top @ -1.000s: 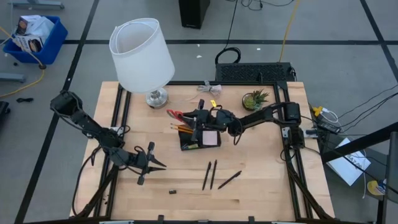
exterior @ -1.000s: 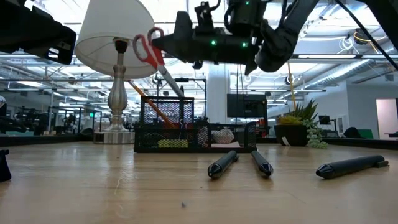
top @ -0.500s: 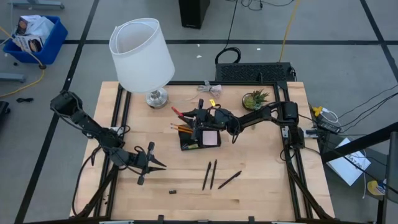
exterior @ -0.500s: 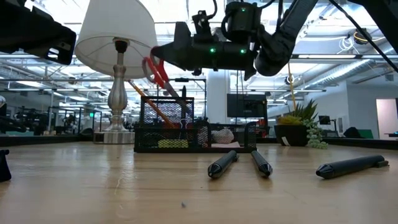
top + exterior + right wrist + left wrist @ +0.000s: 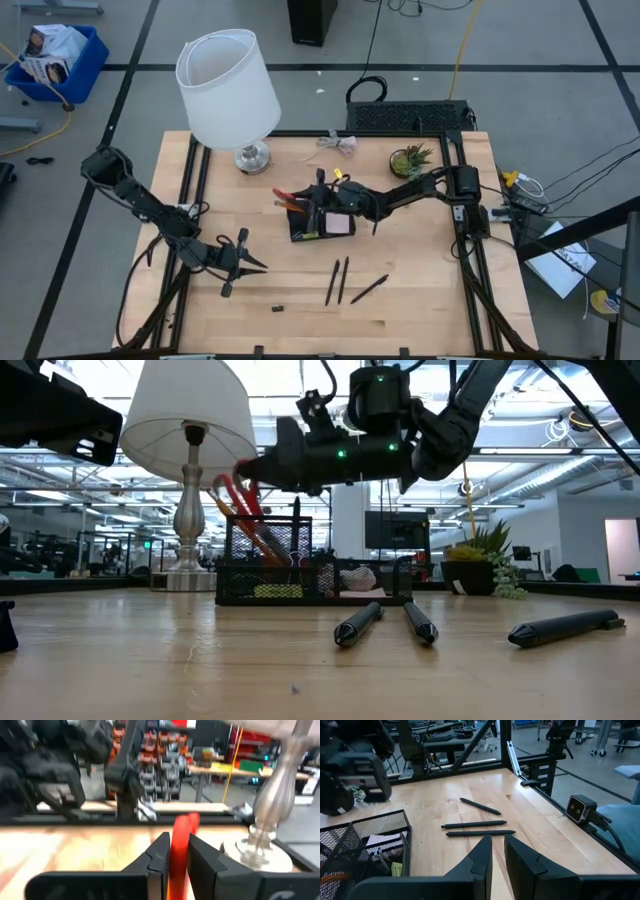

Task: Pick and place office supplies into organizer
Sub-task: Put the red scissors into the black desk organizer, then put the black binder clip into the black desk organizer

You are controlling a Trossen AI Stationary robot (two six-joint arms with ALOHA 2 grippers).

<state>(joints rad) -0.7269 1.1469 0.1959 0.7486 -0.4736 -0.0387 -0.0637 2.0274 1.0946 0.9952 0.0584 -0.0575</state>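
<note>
Behind organizer [image 5: 320, 222]: lamp [image 5: 230, 90], plant [image 5: 411, 158]; right gripper [image 5: 312, 200] clamps scissors [image 5: 290, 196] over it; left gripper [image 5: 250, 262] slightly open, empty; three pens [image 5: 337, 281] loose.

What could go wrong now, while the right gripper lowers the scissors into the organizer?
1. The right gripper pinches only the scissors' red handle, so they might slip or swing.
2. The orange pencils already lean in that part of the organizer; the blades could catch on them.
3. The lamp stands close behind; a wide move may bump it.
</note>
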